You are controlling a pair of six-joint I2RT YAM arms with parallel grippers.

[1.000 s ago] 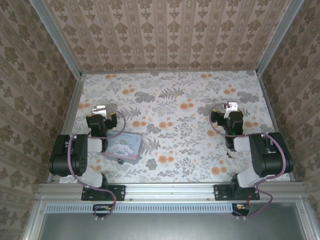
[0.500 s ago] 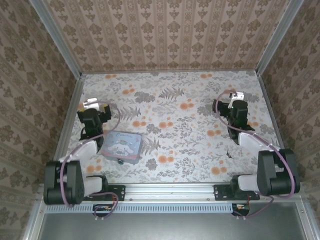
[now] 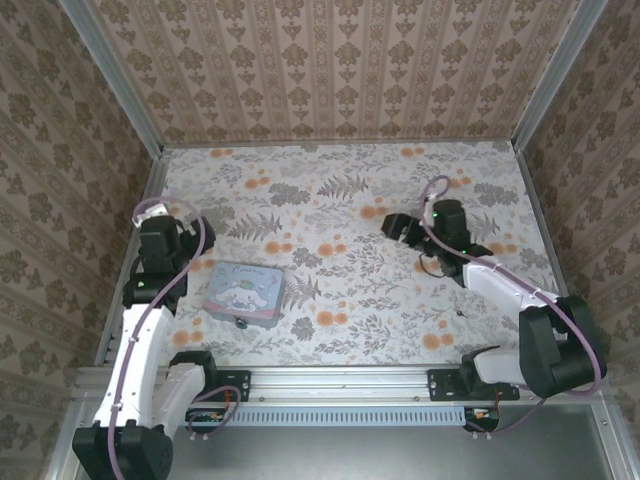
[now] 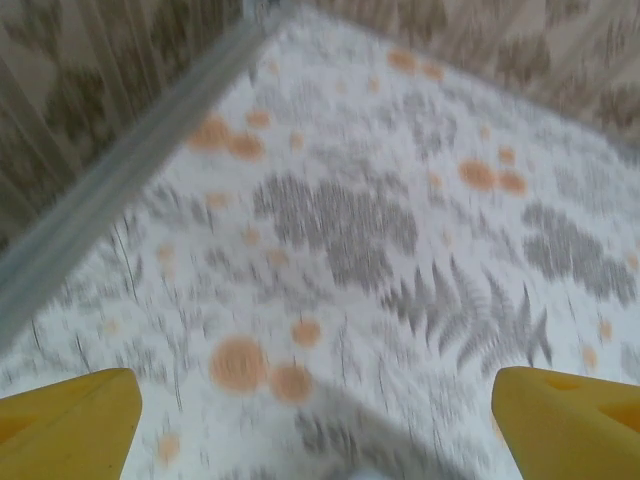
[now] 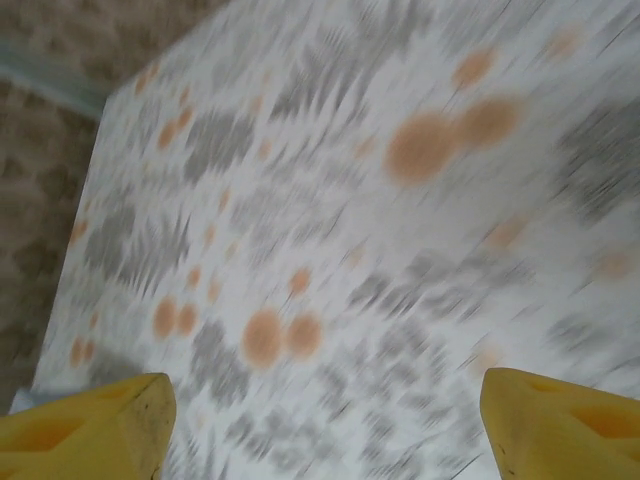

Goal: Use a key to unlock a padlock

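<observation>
Padlock (image 3: 240, 322) lies on the table (image 3: 360, 275), left of centre, just beside the near edge of the tin (image 3: 245, 290); contact and detail too small to tell. Left gripper (image 4: 315, 395) is over the left side by the side rail (image 4: 120, 200), yellow fingers (image 4: 70, 420) wide apart and empty. Right gripper (image 5: 327, 395) is right of centre, fingers likewise spread and empty. Both are well apart from the padlock.

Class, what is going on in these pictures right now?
The left gripper and the right gripper hang open over the floral table, holding nothing. A pastel tin lies on the table's left side, with what is probably the padlock, tiny and dark, at its near edge. Nothing is being handled yet.
</observation>
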